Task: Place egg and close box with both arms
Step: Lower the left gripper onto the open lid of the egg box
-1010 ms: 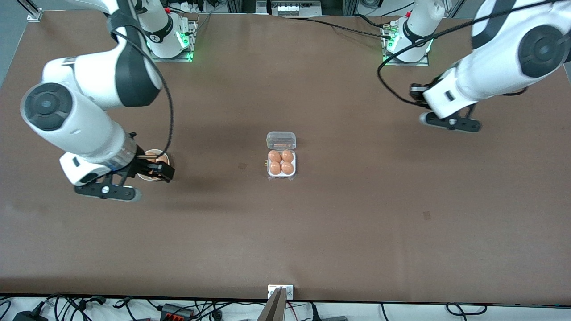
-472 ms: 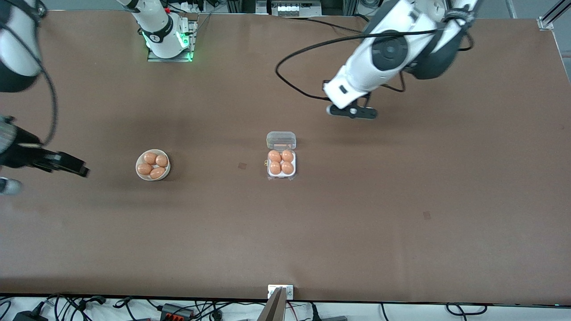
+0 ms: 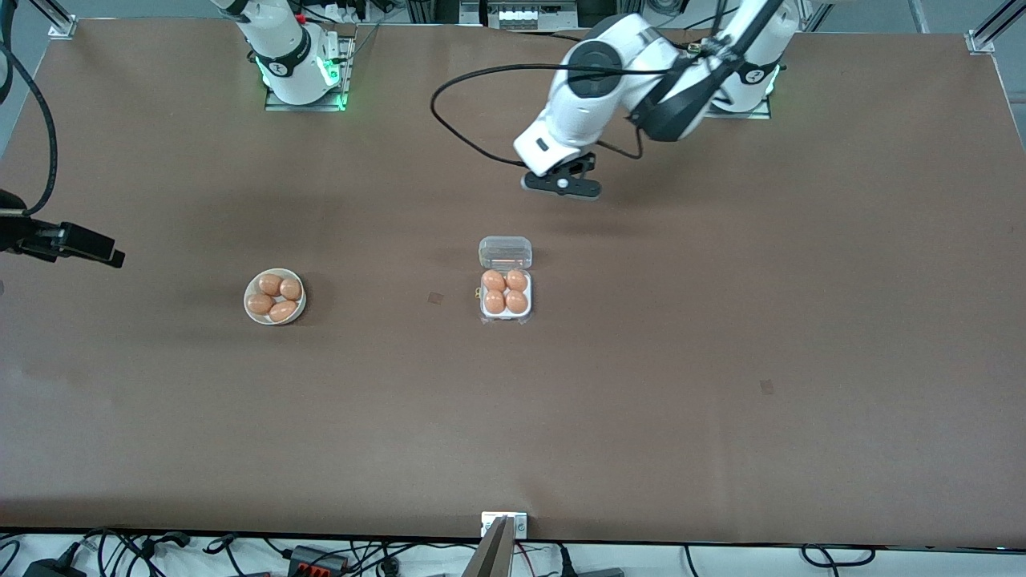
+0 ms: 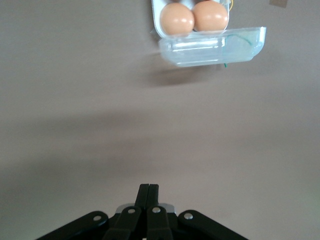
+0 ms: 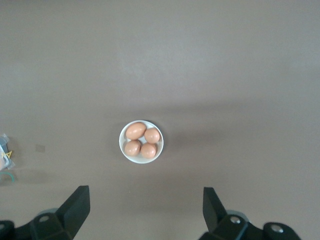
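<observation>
The box [image 3: 505,304] sits mid-table, a white tray with an orange-brown egg [image 3: 494,281] in every cell. Its clear lid [image 3: 505,252] stands open on the side farther from the front camera. My left gripper [image 3: 561,181] is shut and empty, over bare table past the lid. In the left wrist view my left gripper [image 4: 148,189] has its fingers pressed together, with the lid [image 4: 212,46] and two eggs [image 4: 177,18] ahead. My right gripper [image 3: 111,256] is open and empty at the right arm's end of the table. It also shows in the right wrist view [image 5: 145,205].
A round white bowl [image 3: 250,309] holding several more eggs stands toward the right arm's end, level with the box; the right wrist view shows it too [image 5: 122,145]. A small metal bracket [image 3: 504,522] sits at the table's near edge.
The left arm swung in from its end of the table to over the spot by the open lid. The right gripper pulled away from the bowl to the table's end.
</observation>
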Controlling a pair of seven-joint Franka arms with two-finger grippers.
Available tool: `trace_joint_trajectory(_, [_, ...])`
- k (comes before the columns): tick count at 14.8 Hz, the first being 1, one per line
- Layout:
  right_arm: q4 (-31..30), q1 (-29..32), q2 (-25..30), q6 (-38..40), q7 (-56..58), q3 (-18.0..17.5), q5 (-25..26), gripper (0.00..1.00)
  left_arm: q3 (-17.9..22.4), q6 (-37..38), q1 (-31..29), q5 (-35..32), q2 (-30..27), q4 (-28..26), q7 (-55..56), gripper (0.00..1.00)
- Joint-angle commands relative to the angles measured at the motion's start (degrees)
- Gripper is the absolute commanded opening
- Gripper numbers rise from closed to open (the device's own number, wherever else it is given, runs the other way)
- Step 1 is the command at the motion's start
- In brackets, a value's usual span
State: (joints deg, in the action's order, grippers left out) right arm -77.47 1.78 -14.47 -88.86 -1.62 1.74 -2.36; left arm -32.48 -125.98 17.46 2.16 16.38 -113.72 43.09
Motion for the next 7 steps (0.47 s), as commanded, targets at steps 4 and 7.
trace_joint_trajectory(4, [-16.8,0.3,10.9,-9.7,1.0,-1.0,3.2,1.0,0.1,-15.0,2.2,-10.5,11.2,2.3,6.6,0.01])
trace_joint_trajectory(7, [-16.8,0.4,11.6,-8.5,0.7,-1.0,2.6,1.0,0.8,-18.8,2.0,-15.4,15.8,6.4,6.6,0.01])
